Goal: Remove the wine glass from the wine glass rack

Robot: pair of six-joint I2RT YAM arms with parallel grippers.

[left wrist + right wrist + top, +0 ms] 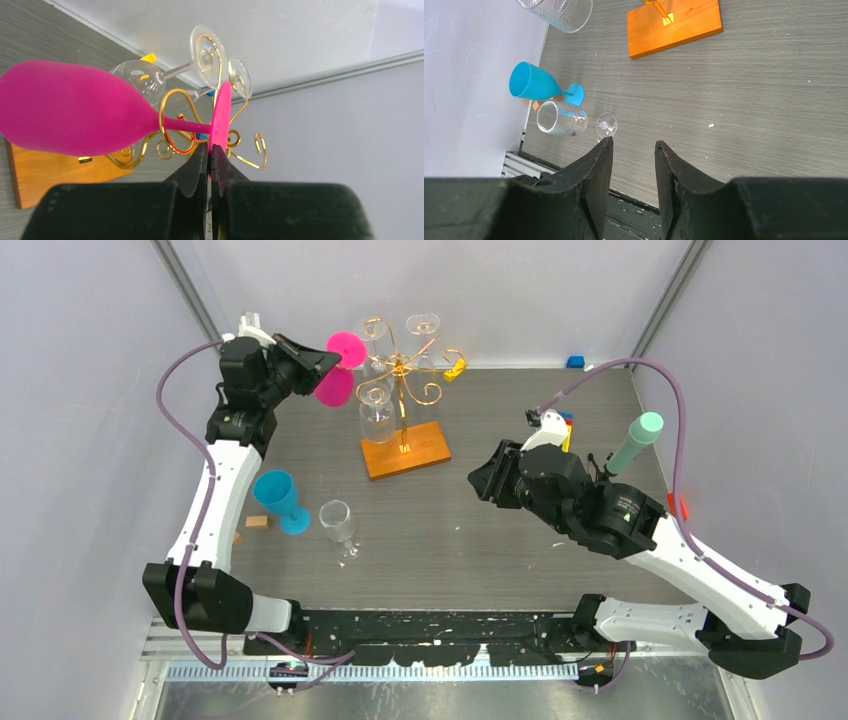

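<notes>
The wine glass (336,380) is bright pink and hangs upside down at the left side of the gold wire wine glass rack (403,375), which stands on an orange-brown wooden base (405,452). In the left wrist view the pink wine glass (70,107) has its stem threaded through a gold loop (161,117) of the rack. My left gripper (210,148) is shut on the edge of its round foot (220,115). Clear glasses (377,415) also hang on the rack. My right gripper (634,145) (478,480) is open with nothing in it, high over the table right of the rack.
A blue goblet (277,498) and a clear glass (338,522) stand upright at the front left, with a small wooden block (257,522) beside them. A mint-green cylinder (637,440) stands at the right. A blue block (575,362) sits by the back wall.
</notes>
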